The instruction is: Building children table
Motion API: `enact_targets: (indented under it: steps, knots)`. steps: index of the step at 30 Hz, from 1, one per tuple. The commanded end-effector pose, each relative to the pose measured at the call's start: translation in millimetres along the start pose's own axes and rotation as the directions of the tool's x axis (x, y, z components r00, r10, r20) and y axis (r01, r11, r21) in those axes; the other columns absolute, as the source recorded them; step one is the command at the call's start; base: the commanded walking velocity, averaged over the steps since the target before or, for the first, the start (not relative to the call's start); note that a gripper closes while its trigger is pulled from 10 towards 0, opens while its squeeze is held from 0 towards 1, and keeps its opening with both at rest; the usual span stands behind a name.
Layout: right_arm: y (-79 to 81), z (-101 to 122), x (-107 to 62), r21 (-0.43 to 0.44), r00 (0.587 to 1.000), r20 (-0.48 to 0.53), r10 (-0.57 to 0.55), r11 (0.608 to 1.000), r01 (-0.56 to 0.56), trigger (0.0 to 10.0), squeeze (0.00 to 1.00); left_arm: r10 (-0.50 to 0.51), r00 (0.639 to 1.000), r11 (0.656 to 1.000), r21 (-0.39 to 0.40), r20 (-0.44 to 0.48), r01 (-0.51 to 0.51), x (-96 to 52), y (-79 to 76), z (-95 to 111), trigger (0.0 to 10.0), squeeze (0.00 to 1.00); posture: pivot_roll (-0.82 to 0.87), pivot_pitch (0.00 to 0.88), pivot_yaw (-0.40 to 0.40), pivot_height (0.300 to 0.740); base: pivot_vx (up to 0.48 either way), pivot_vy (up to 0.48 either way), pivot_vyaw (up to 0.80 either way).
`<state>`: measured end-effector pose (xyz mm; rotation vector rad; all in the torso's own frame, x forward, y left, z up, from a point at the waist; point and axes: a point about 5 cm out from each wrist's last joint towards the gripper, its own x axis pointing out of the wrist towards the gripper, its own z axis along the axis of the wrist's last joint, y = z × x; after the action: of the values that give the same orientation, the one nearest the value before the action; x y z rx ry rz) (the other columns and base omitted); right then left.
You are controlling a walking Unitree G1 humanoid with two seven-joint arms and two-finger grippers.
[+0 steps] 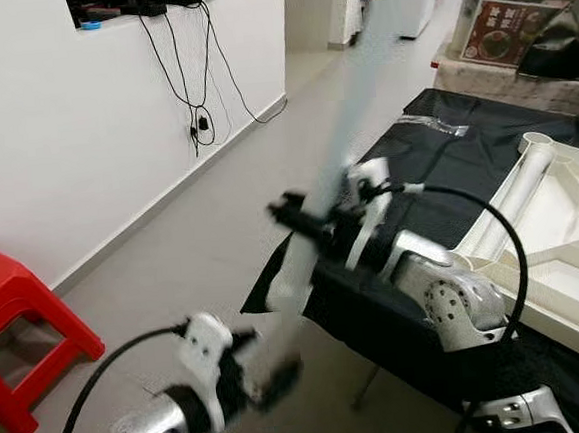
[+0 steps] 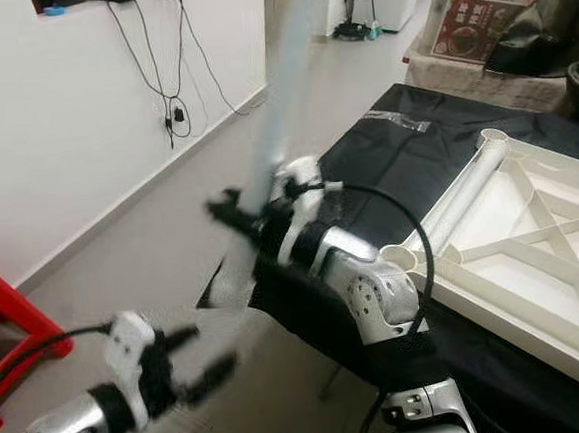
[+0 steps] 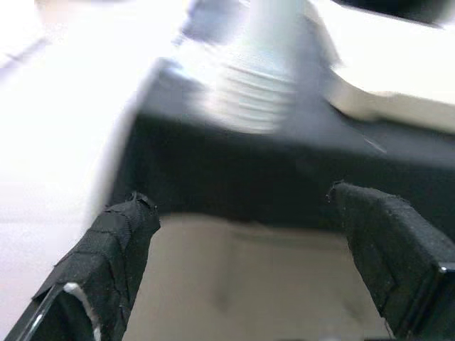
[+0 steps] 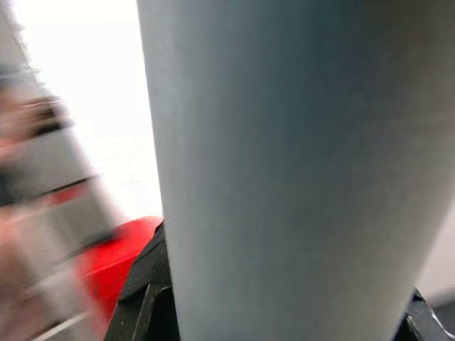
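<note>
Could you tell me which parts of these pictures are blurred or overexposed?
In the left eye view the pale blue table leg held in the right gripper is smeared; the left gripper is soft too. In the left wrist view the leg's threaded end is blurred and the floor blown out. The right wrist view is blurred.

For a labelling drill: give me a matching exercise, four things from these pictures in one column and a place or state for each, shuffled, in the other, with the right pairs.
1. pale blue table leg
2. left gripper
3. red stool
4. white tabletop

a. on the floor by the wall
b. open, holding nothing
c. upside down on the black cloth
d. held in the right gripper

Pairs: 1-d, 2-b, 3-a, 4-c
</note>
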<state>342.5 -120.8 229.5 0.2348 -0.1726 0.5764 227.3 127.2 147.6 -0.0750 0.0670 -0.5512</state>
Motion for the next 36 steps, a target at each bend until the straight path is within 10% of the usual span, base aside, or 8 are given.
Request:
enact_targets:
  steps: [1, 19, 36]
  knots:
    - [-7.4, 8.8, -1.2, -0.054, 0.992, 0.065, -0.107, 0.992, 0.111, 10.0, 0.00, 0.068, 0.998, 0.998, 0.001, -0.004, -0.068, -0.1, 5.8, -3.2, 10.0, 0.00, 0.10, 0.016, -0.056, 0.740, 0.000, 0.000, 0.00]
    - [2.3, -11.6, -12.8, -0.165, 0.933, 0.183, -0.310, 0.926, 0.340, 10.0, 0.00, 0.418, 0.907, 0.906, 0.050, 0.057, -0.421, 1.1, 19.3, -8.2, 10.0, 0.00, 0.10, 0.000, -0.071, 0.740, 0.000, 0.000, -0.28]
    - [5.1, -7.9, -3.4, -0.152, 0.923, 0.226, -0.310, 0.925, 0.348, 10.0, 0.00, 0.482, 0.871, 0.870, 0.064, 0.092, -0.489, 0.7, 35.5, -3.3, 10.0, 0.00, 0.11, 0.000, -0.085, 0.740, 0.310, -0.275, 0.00]
